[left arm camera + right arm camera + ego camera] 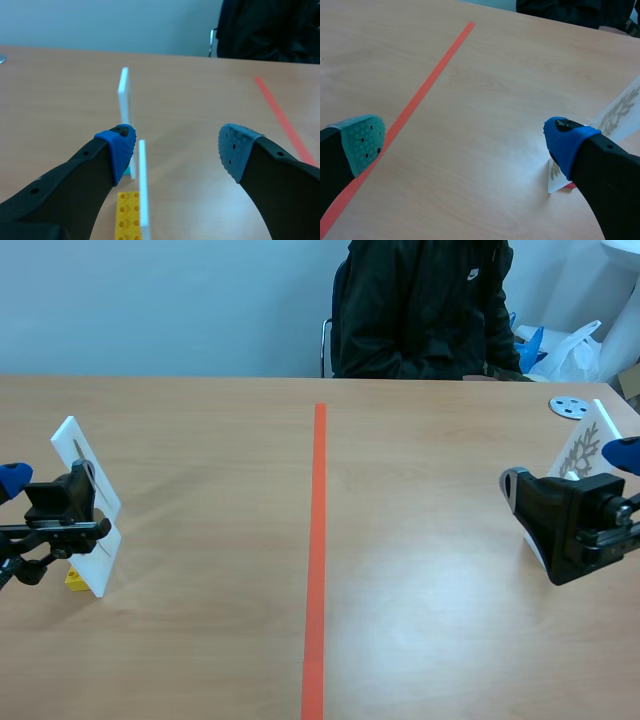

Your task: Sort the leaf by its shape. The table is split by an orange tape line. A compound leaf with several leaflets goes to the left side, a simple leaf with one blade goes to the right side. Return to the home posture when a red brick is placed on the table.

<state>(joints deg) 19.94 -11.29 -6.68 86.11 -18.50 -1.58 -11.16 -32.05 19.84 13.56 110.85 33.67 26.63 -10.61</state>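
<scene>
While both arms rest low at the near corners of the table (200, 440), my left gripper (177, 147) stands with its fingers spread wide and nothing between them. Just inside its blue-padded finger (120, 147) two white cards show edge-on and upright. The nearer white card (143, 190) is seated in a yellow brick (127, 215) that serves as its holder. The farther white card (123, 97) is ahead of it, and I cannot read either face from that view. Both are on the left side of the orange tape line (318, 560).

My right gripper (465, 137) is also spread apart and empty, with its teal pad (365, 142) near the tape line. The leaf card (620, 112), a white card with a brown branching leaf print, stands tilted just beside the blue-padded finger (567, 142), on the right side of the table (580, 450). Its exact leaf shape is too small to tell.

Beyond it a grey disc with holes (570, 407) lies flat on the table. A person in a black jacket (425, 310) sits across from me. Behind the far right corner is a white plastic bag (575, 352), and I cannot see what it holds.
</scene>
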